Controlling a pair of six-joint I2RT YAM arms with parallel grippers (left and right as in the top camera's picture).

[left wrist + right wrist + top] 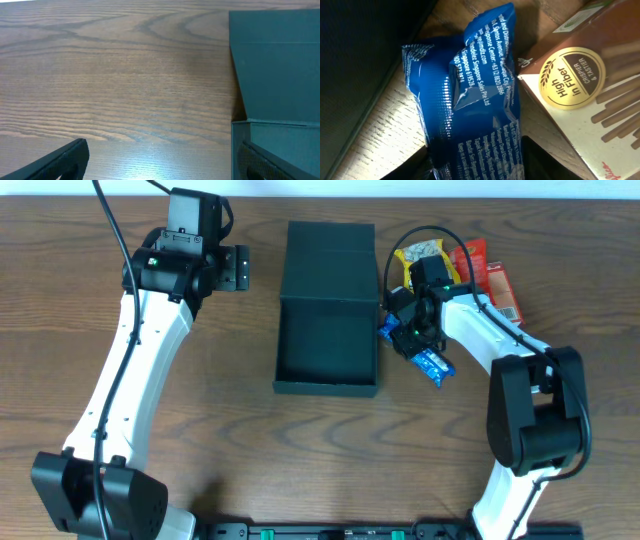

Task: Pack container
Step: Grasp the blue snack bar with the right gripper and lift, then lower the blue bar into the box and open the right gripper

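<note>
Looking overhead, I see the box open mid-table, flap laid back. The left gripper hovers near its far-left corner, and the right arm is bent low beside its right wall.

Left wrist: fingers spread wide, empty, box at right.

Right wrist alone shows print: the right gripper pinches a blue packet beside a carton.

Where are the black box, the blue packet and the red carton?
black box [328, 345]: overhead view, on its bare inner floor.
blue packet [470, 105]: right wrist view, on the crinkled middle of the wrapper.
red carton [500, 288]: overhead view, on its top face.
</note>
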